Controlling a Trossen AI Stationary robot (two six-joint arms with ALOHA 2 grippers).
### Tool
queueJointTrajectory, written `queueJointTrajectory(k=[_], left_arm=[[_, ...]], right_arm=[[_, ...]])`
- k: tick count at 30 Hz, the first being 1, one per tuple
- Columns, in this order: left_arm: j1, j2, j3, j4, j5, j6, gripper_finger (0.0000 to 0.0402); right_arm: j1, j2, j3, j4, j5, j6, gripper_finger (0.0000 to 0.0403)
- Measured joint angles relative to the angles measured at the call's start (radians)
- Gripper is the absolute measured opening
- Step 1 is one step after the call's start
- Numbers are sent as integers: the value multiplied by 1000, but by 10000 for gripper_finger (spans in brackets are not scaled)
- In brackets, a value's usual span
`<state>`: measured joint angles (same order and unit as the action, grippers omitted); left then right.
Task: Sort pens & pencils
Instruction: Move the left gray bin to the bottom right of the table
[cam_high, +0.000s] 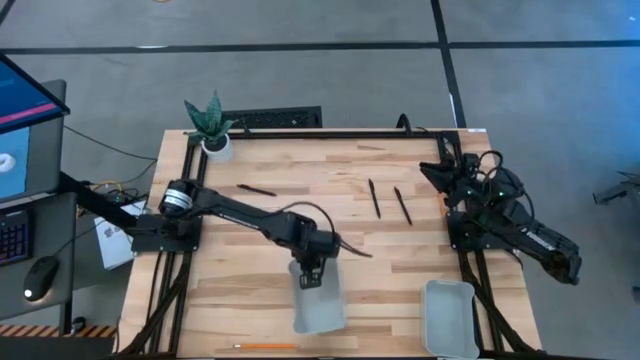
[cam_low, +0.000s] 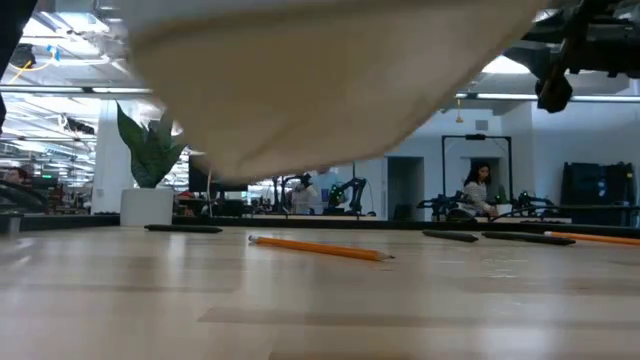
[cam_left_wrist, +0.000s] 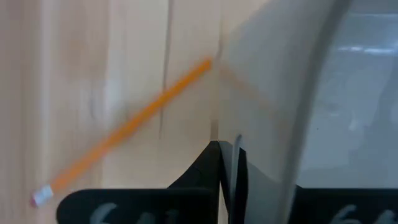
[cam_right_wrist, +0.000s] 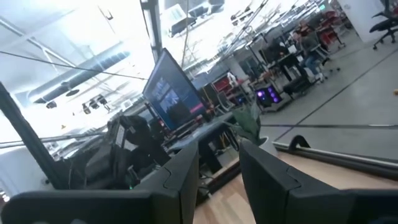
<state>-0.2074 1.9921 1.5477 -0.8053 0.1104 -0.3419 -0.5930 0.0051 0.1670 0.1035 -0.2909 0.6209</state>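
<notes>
Orange pencil right in front of me on the left wrist view. It lies flat on the wooden counter, its long axis slanting away from the left gripper. The point just meets the edge of the pale tray and the eraser end sits farthest out. My left jaws are pinched on that tray's rim, and from the low view I judge the tray is lifted off the counter.

That pencil lies just beside the jaws, so the left arm is nearer by a long way. The right gripper waits at the counter's right edge, jaws spread and empty. The three black pens lie farther back, well apart from either tray.
</notes>
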Motion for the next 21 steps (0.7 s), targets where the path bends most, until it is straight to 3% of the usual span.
queueJointTrajectory(k=[9,21], left_arm=[[-18,114,-1,17,25,-26,0],[-15,134,0,37,56,41,0]], right_arm=[[11,0,0,-14,0,0,139],[10,0,1,-16,3,0,139]])
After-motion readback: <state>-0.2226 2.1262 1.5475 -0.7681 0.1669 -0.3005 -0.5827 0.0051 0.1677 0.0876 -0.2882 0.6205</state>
